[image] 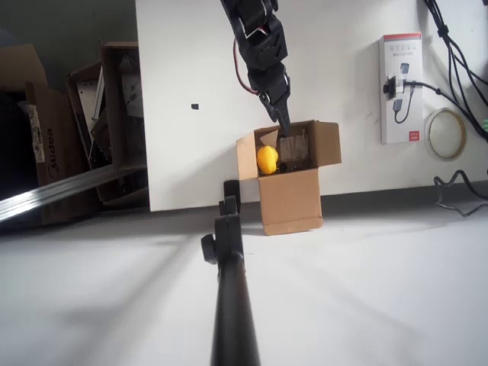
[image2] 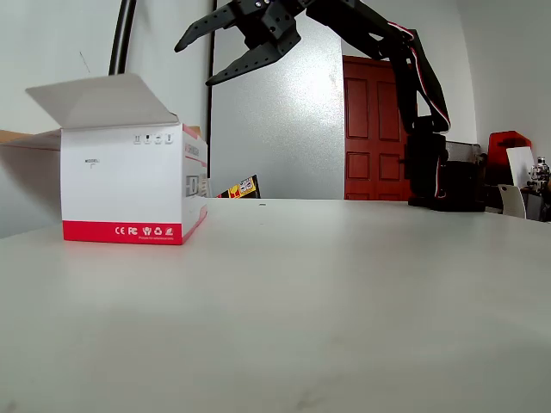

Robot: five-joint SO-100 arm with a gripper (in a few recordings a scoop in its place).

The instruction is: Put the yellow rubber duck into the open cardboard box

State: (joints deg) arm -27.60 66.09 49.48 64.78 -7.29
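- Overhead view: the yellow rubber duck (image: 267, 159) lies inside the open cardboard box (image: 290, 200), against the box's left inner wall, with nothing gripping it.
- The box stands at the near edge of the white table (image: 183, 61), its flaps spread outward — the left flap upright beside the duck, the right flap angled away to the right.
- The gripper (image: 280, 122) hangs over the box's rear edge, its tips just behind and to the right of the duck; the black arm (image: 258, 42) reaches in from the table's far edge.
- Fixed view: the gripper (image2: 204, 60) is raised high above the tabletop with its two fingers (image2: 241, 65) partly open and nothing between them.
- A white-and-red carton (image: 401, 88) lies toward the table's right side in the overhead view; the fixed view shows it (image2: 129, 181) standing with its top flap lifted.
- A roll of tape (image: 446, 133) lies by the table's right edge, just right of that carton, with black cables (image: 457, 53) beside it.
- A black stand (image: 230, 297) crosses the foreground — its top reaches the table's near edge, just left of the box.
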